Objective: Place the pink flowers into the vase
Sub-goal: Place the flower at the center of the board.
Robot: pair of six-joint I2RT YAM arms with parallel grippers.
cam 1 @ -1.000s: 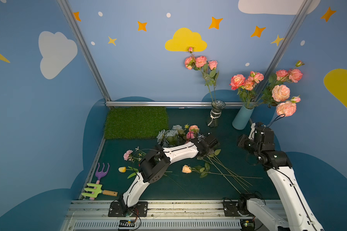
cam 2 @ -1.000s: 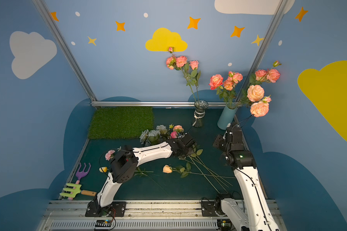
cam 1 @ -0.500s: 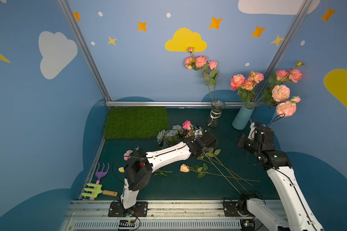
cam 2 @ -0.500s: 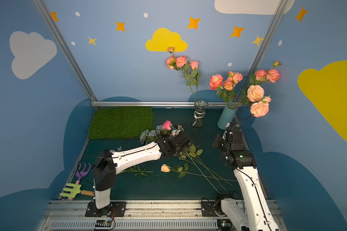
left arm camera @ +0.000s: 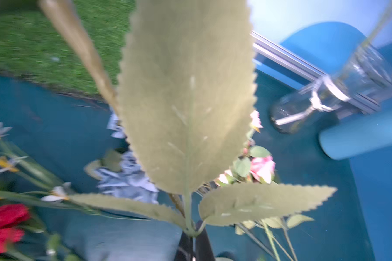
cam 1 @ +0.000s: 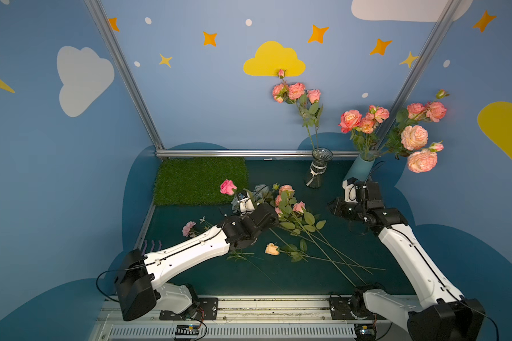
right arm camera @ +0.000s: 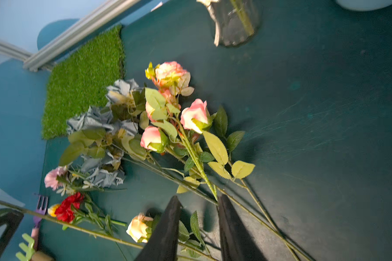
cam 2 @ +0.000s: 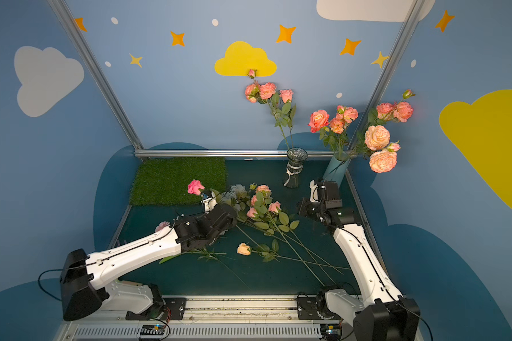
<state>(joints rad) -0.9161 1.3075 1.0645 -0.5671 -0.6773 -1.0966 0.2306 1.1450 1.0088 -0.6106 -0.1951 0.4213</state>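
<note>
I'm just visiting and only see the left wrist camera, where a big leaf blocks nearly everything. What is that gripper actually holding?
Observer: In a top view, the left gripper is shut on the stem of a single pink rose.
Operator: And the other arm?
Observer: The right gripper hovers, jaws apart, over the stems of a pink rose spray lying on the table.
Operator: Any blooms in the vases?
Observer: The glass vase holds one pink spray; the leaning teal vase holds several more.

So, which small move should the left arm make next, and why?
Probably carry on left, away from the vases: the left gripper is shut on a long-stemmed pink rose, and the arm is already carrying it that way.
</note>
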